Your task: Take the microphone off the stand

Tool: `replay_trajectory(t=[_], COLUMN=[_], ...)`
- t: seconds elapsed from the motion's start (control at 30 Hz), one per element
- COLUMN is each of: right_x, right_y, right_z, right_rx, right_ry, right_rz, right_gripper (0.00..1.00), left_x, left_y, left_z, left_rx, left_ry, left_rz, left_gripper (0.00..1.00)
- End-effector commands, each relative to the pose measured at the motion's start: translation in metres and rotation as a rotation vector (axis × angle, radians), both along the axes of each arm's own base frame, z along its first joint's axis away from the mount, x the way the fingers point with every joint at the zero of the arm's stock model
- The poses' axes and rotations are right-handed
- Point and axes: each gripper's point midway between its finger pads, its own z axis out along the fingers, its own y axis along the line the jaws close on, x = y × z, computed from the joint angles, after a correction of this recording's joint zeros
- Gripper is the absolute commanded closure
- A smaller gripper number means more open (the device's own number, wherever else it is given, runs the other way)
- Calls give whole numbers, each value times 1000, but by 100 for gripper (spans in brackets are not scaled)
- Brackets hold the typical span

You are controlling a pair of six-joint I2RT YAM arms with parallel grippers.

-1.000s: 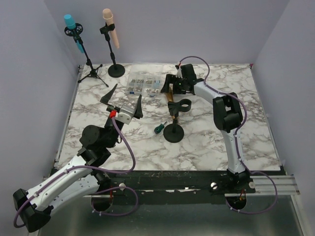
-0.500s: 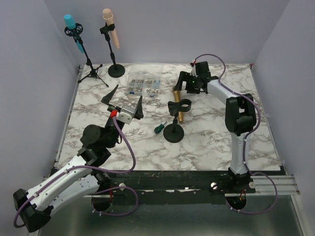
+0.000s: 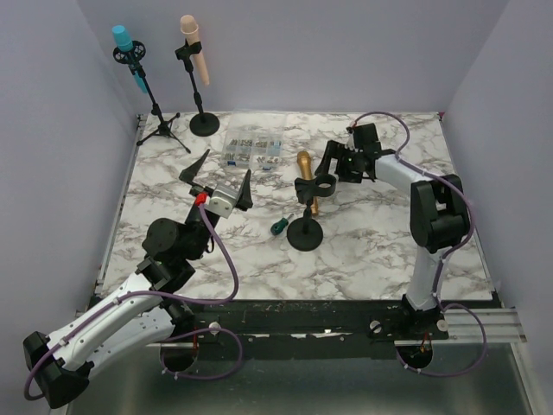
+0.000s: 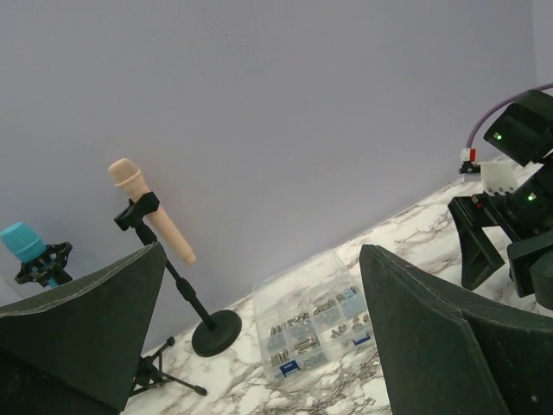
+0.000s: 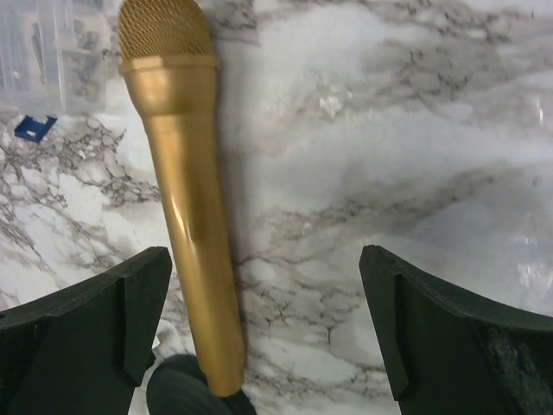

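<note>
Right wrist view bares the gold microphone (image 5: 186,199) — stand (image 3: 305,233) part-hides it overhead.

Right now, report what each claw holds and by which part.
Nothing is held. Left claw and right claw both stand open; the gold microphone lies free on the table.
</note>
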Motion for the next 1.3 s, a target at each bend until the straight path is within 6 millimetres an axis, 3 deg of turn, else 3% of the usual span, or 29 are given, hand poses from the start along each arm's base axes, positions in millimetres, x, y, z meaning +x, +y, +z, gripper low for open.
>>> replay_trajectory(t=[0.0,0.13,0.37,0.47,0.7,0.83,1.0,1.27], right_x=[-15,-38,-106,-138,-205,-214,-233,-254], right_y=[-11,-28,-36,-28,6,12,22,18], right_z=[19,28,40,47,100,128,161,207], right_rx=[10,-12,74,165,448,531,600,635], right_ry=[-33,-57,-146,-229,-479,-464,-358,-368], right_rz=[-84,-155,-141,-68,203,200,238,232], right_gripper=[0,0,0,0,0,0,0,0], left_x=[-1,-4,-15,-18,-19,-26,-20,-23], left_y=[2,-1,-11,-14,-20,-42,-66,-65], left_z=[12,12,19,21,18,15,0,-2], left_rx=[-35,-26,-72,-91,-102,-94,-59,-21], left_ry=[-5,1,42,44,61,125,230,202], left_rz=[-9,-33,-130,-156,-184,-304,-362,-335], left_gripper=[2,2,2,2,1,1,2,2])
